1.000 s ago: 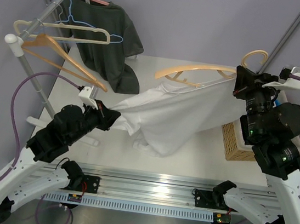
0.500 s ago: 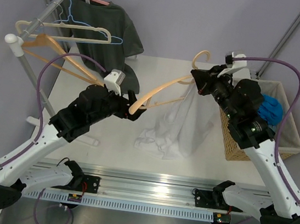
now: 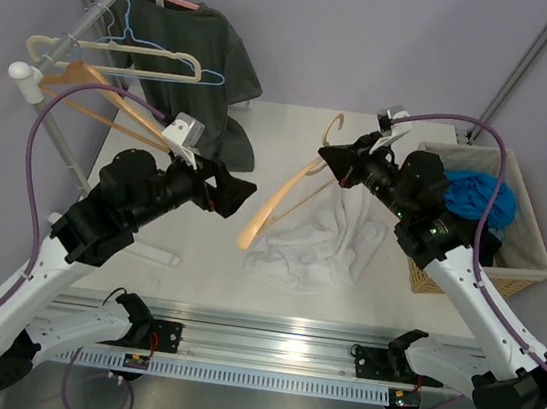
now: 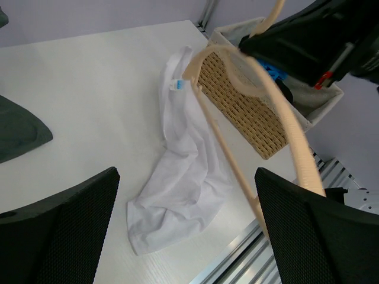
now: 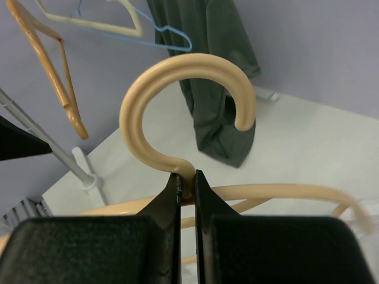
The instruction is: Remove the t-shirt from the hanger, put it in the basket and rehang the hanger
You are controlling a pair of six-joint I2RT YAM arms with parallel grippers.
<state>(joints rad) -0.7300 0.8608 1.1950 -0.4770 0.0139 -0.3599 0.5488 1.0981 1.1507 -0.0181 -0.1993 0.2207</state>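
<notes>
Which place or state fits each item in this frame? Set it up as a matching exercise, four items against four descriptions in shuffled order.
Items:
1. white t-shirt
2. cream hanger
3. blue cloth
4. dark shirt

Descriptions:
A. in the wicker basket
B. clamped at its neck by the right gripper
C. hanging on the clothes rack
D. bunched on the table

Pairs: 1-D, 2-B, 3-A, 4-C
</notes>
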